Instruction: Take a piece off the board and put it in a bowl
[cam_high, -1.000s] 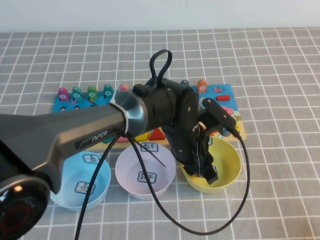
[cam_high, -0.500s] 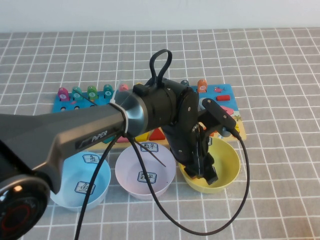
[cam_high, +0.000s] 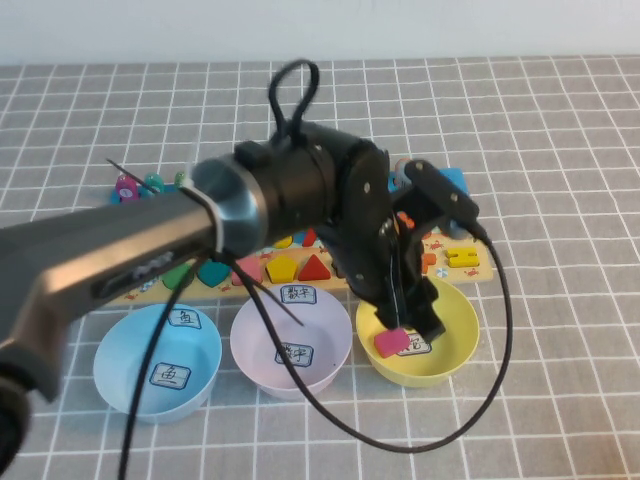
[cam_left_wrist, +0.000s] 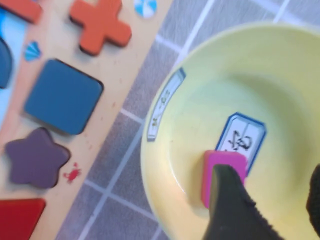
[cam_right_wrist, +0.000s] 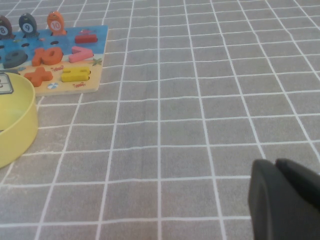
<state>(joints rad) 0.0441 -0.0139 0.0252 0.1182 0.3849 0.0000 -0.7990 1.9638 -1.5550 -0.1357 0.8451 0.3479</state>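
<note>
Now the piece (cam_high: 389, 342) lies inside the yellow bowl (cam_high: 455, 355), just beneath the left end effector (cam_high: 412, 322), whose fingers stand spread and released above it. Beside sit the pink bowl (cam_high: 252, 360) and blue bowl (cam_high: 115, 375). Beyond lies the board (cam_high: 462, 262). The right end effector (cam_right_wrist: 280, 200) hovers over bare bench (cam_right_wrist: 200, 125), fingers clenched.

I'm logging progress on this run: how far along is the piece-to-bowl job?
Nearly finished. The magenta piece already lies inside the yellow bowl, off the board. The left tool hangs open just above it, piece released. Only pulling that arm clear remains. The right tool sits parked low over the checked cloth.
</note>
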